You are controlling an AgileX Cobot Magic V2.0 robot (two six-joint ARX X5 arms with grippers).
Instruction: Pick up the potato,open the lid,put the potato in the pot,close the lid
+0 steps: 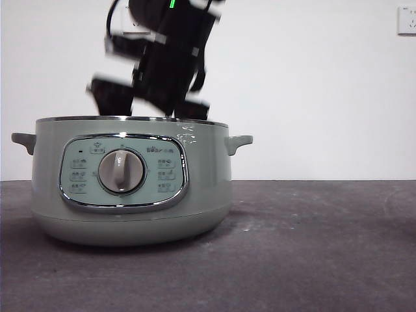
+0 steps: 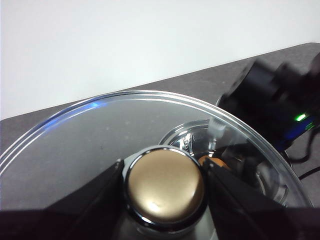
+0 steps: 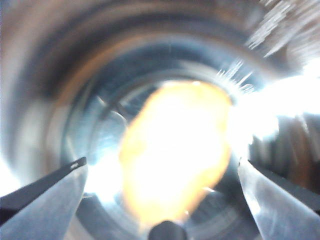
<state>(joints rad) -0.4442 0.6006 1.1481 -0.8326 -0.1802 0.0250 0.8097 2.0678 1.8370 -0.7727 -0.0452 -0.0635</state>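
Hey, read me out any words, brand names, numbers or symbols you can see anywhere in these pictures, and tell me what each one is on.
Nothing reads clearly.
Sage-green round cooker pot, control panel: small brand lettering to the right of the grey dial, too small to read.
Same panel: button icons either side of the dial, too small.
Pot wall near its right handle: pale marks, illegible.
Wrist views: no text.

My arm [image 1: 170, 52] is black and boxy, with a small green light near its top and a dark cable looping beside it. My fingers [image 3: 45, 200] are flat, tapering black blades.
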